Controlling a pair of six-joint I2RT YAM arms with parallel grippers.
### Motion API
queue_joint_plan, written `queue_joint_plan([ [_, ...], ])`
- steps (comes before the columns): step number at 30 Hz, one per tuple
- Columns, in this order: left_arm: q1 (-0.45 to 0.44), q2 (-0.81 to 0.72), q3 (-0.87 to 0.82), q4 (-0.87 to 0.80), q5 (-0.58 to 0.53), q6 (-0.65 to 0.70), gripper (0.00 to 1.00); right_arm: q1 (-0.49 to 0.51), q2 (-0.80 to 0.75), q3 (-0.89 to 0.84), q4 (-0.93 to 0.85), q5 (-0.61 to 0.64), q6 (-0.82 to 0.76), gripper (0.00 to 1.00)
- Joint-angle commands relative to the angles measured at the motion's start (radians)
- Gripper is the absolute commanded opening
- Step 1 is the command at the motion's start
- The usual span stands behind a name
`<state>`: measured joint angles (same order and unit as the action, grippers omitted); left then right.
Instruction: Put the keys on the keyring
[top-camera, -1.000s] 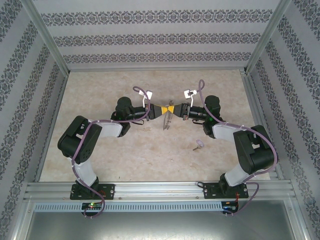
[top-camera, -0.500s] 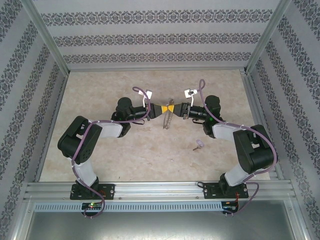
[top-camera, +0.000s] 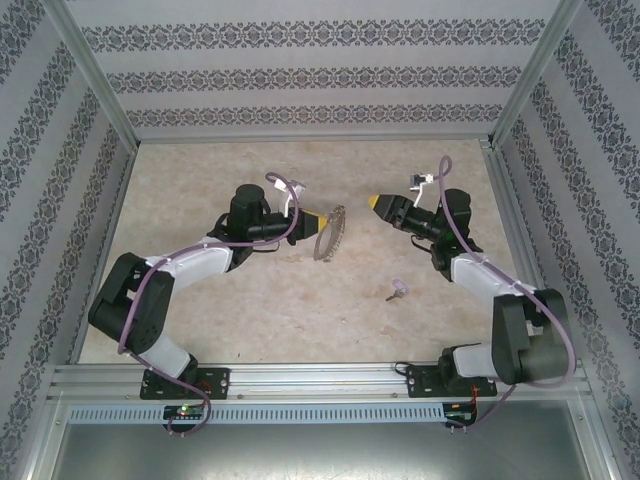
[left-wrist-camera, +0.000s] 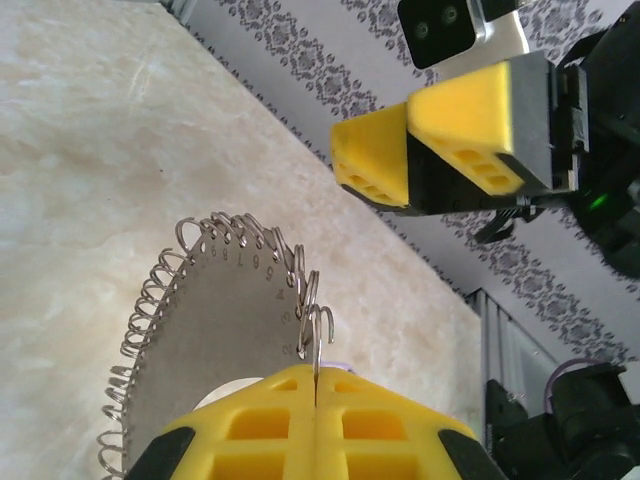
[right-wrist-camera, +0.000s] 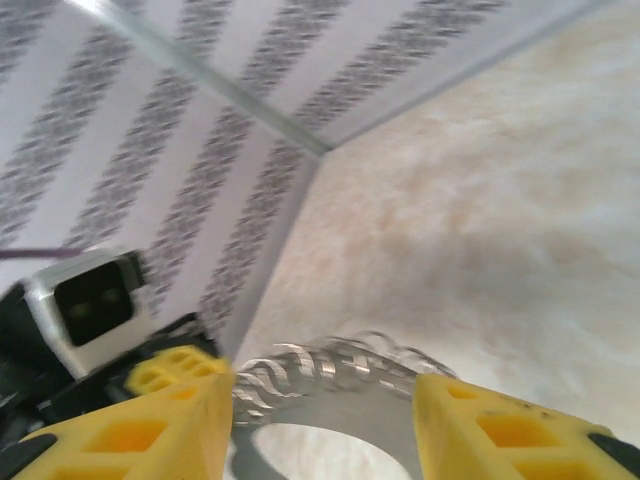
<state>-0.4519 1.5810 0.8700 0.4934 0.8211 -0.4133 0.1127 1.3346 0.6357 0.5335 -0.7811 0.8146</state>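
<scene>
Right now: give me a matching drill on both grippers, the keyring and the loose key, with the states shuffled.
1. left gripper
2. right gripper
3. keyring
4. key

A. lying loose on the table
B. jaws open, holding nothing
C. jaws shut on a rim
D. pinched at its edge

Pairs: 1-C, 2-B, 3-D, 4-A

The tabletop (top-camera: 300, 320) is a pale beige surface with a cloudy, marble-like pattern, evenly lit, with only soft shadows. Three walls (top-camera: 300, 75) close it in at the back and at both sides, white with bands of grey floral ornament. Aluminium posts (top-camera: 95, 78) stand at the back corners, and a ribbed aluminium rail (top-camera: 320, 378) runs along the near edge
</scene>
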Motion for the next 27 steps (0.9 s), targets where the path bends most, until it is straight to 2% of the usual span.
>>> queue_joint_plan([
  [1, -0.006, -0.045, 0.04, -0.151, -0.023, 0.129, 0.0, 0.027, -0.071, 0.059, -0.582, 0.251, -0.17, 0.5],
  [2, -0.008, -0.052, 0.04, -0.164, -0.028, 0.134, 0.0, 0.052, -0.089, 0.094, -0.728, 0.347, -0.231, 0.5],
  [5, -0.008, -0.066, 0.032, -0.178, -0.039, 0.142, 0.0, 0.111, -0.124, 0.151, -0.999, 0.558, -0.316, 0.5],
  [9, -0.007, -0.074, 0.031, -0.182, -0.053, 0.14, 0.0, 0.168, -0.154, 0.149, -1.147, 0.71, -0.329, 0.47],
  [16, -0.009, -0.078, 0.024, -0.165, -0.051, 0.135, 0.0, 0.245, -0.136, 0.07, -1.198, 0.807, -0.251, 0.39],
  [22, -0.01, -0.078, 0.01, -0.135, -0.044, 0.122, 0.0, 0.28, -0.101, 0.011, -1.156, 0.869, -0.134, 0.39],
  [27, -0.011, -0.081, -0.001, -0.116, -0.037, 0.117, 0.0, 0.292, -0.042, 0.022, -1.13, 0.889, -0.1, 0.38],
])
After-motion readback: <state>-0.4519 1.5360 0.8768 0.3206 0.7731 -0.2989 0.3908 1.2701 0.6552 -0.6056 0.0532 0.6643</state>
